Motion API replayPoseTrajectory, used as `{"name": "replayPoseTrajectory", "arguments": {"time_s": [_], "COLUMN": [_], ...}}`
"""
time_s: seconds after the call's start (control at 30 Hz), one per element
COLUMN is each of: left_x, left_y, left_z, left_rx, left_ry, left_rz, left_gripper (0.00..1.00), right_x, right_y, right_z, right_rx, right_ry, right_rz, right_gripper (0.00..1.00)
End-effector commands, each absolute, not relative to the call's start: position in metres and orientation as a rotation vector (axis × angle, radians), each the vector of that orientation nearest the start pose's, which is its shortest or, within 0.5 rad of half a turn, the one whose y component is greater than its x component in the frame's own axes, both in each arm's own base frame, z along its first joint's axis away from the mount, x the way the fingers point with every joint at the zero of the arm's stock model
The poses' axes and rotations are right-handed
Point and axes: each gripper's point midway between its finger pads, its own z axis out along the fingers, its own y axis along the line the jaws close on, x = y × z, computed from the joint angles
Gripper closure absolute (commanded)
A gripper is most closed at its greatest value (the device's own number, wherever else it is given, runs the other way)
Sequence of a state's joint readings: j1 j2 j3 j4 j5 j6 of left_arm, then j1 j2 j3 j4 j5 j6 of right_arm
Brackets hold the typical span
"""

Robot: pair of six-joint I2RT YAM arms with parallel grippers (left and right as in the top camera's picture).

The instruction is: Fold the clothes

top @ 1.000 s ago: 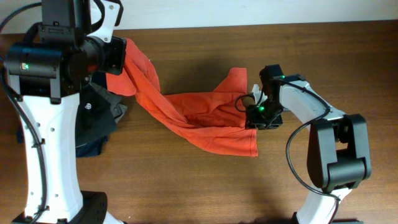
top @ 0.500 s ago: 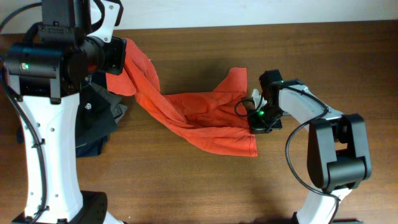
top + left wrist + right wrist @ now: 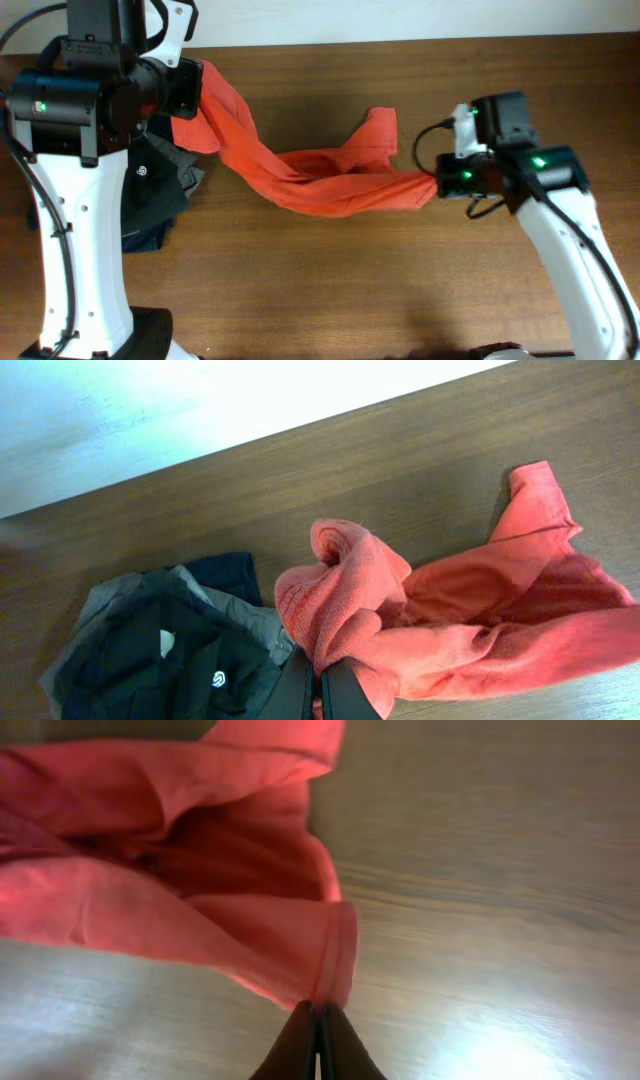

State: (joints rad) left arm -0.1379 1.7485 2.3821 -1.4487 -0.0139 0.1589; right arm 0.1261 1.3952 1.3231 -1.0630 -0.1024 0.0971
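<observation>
Shirt (image 3: 320,185), red-orange, is stretching in a twisted band between the two grippers over the brown wooden table (image 3: 300,300). The left gripper (image 3: 318,688) is clamping a bunched wad of the cloth near the table's far left corner, with its jaws pressed together on the fabric. The right gripper (image 3: 318,1018) is pinching a folded edge at the opposite end, and its jaws are closing tight on the cloth. Between them the middle of the band is sagging; whether it is touching the wood I cannot tell. A loose flap is reaching toward the table's far edge. A pile of dark clothes (image 3: 160,185), black and grey with a small white logo, is lying on the table just beside the left gripper.
</observation>
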Motion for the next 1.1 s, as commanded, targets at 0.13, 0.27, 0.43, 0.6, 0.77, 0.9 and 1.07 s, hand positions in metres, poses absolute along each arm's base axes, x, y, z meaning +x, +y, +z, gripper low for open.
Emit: {"name": "replayPoseTrajectory", "arguments": {"time_s": [0.13, 0.27, 0.43, 0.6, 0.77, 0.9, 1.07], "left_x": [0.379, 0.362, 0.324, 0.28, 0.28, 0.305, 0.364], "left_y": [-0.051, -0.054, -0.062, -0.074, -0.073, -0.076, -0.089], "left_z": [0.414, 0.432, 0.458, 0.475, 0.461, 0.435, 0.366], "left_rx": [0.327, 0.334, 0.37, 0.425, 0.425, 0.429, 0.448], "left_ry": [2.285, 2.232, 2.16, 2.107, 2.169, 2.261, 2.463], "left_rz": [0.013, -0.017, -0.103, -0.213, -0.212, -0.223, -0.275], "left_gripper": [0.99, 0.99, 1.0, 0.99, 0.99, 0.99, 1.0], "right_x": [0.295, 0.265, 0.224, 0.192, 0.187, 0.194, 0.214], "right_y": [-0.031, -0.056, -0.075, -0.069, -0.068, -0.07, -0.074], "right_z": [0.298, 0.358, 0.424, 0.478, 0.486, 0.48, 0.468], "right_rx": [0.39, 0.486, 0.567, 0.558, 0.552, 0.559, 0.567], "right_ry": [2.402, 2.254, 2.101, 1.966, 1.944, 1.976, 2.038], "right_rz": [0.035, -0.017, -0.117, -0.12, -0.119, -0.12, -0.116], "right_gripper": [0.96, 0.96, 0.96, 0.96, 0.96, 0.96, 0.96]}}
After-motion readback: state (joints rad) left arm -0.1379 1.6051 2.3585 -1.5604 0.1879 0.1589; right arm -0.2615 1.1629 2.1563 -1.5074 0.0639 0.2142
